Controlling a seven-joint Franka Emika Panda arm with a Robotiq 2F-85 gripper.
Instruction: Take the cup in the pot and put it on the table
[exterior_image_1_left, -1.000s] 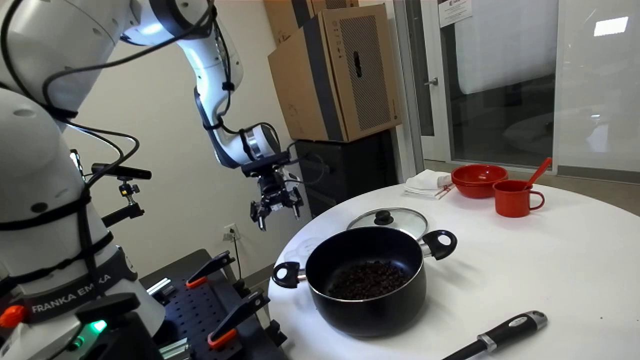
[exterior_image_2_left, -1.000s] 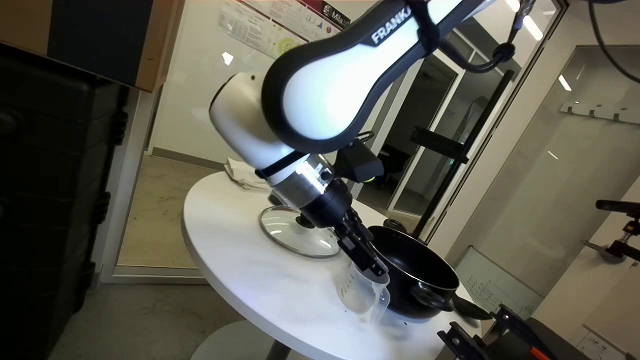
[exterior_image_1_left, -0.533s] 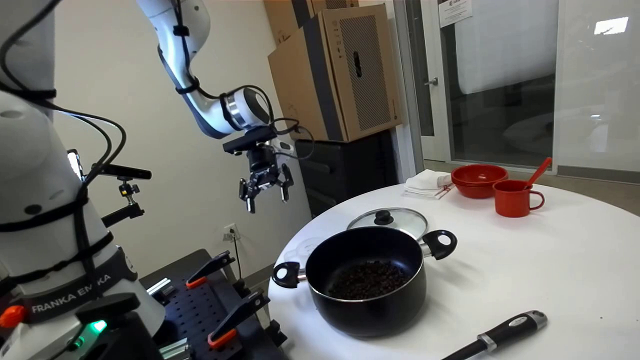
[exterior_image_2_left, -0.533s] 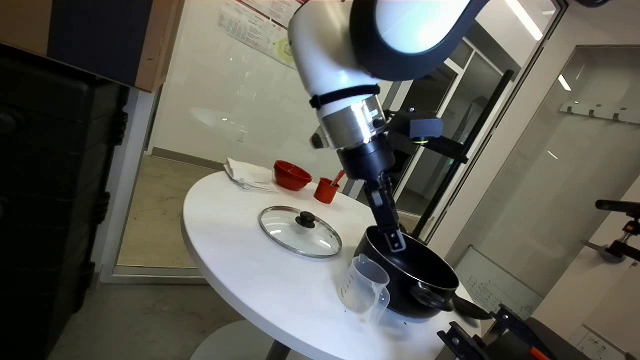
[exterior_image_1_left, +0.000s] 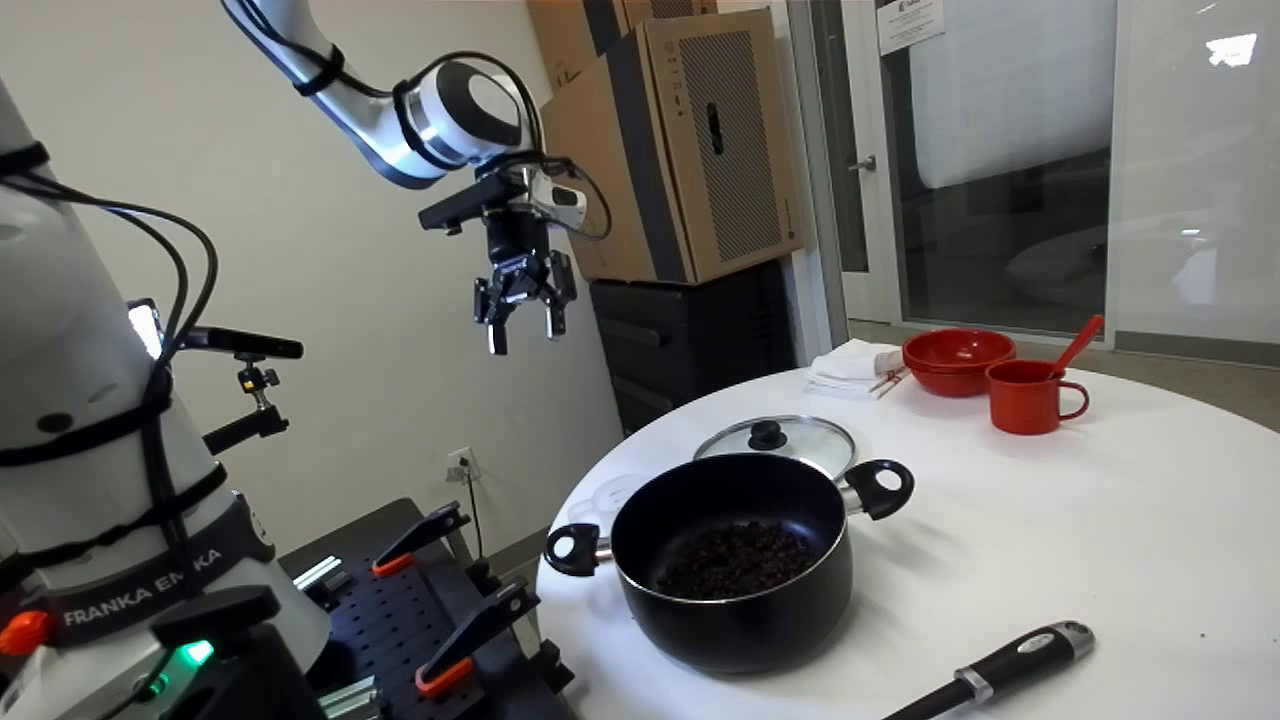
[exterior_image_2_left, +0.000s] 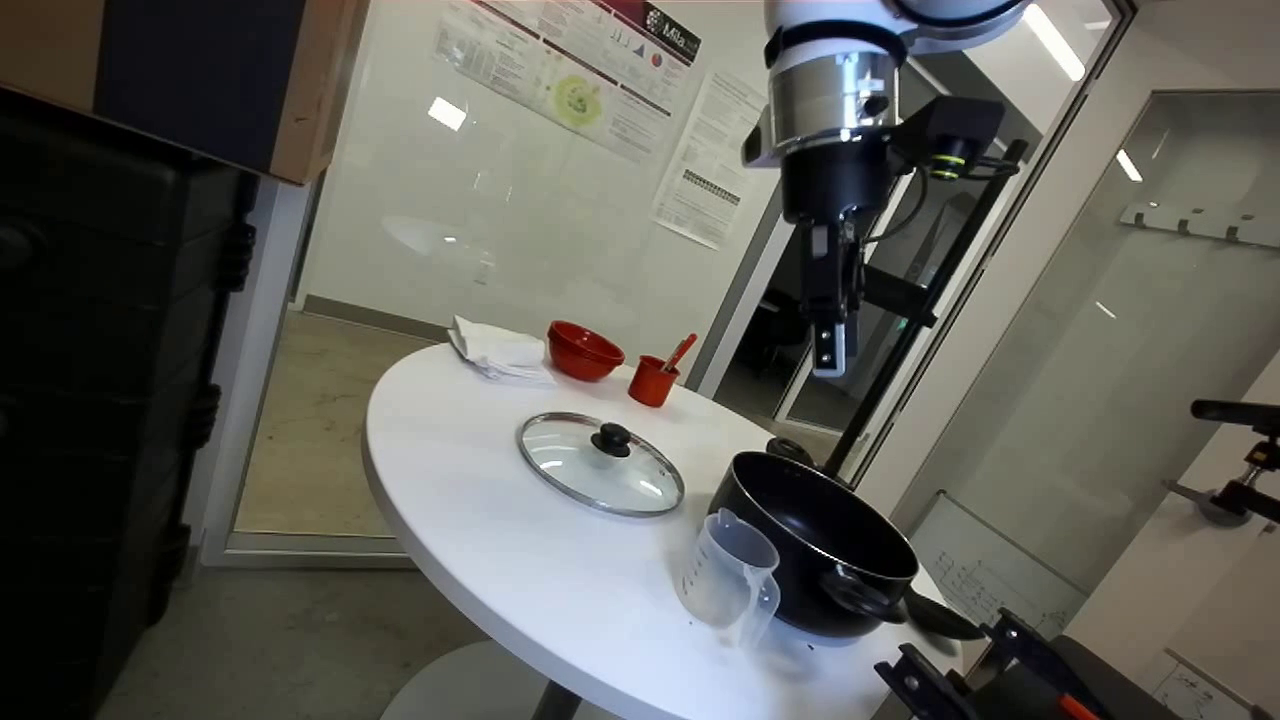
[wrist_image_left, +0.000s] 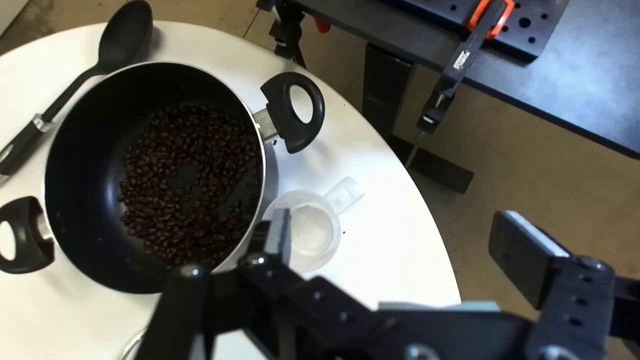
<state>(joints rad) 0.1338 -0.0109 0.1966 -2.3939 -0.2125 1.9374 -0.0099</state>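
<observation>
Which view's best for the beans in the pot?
Wrist view: it looks down on the beans, single ones discernible. In an exterior view they show smaller, slantwise, in the pot; in an exterior view none show past its near wall.

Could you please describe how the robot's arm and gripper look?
The arm is rounded, glossy white and dark grey, with a silver ring. Black straps hold black cables along it. A dark lower band reads FRANKA, the next word partly covered. The gripper is black, with two jointed fingers ending in silvery tips.
</observation>
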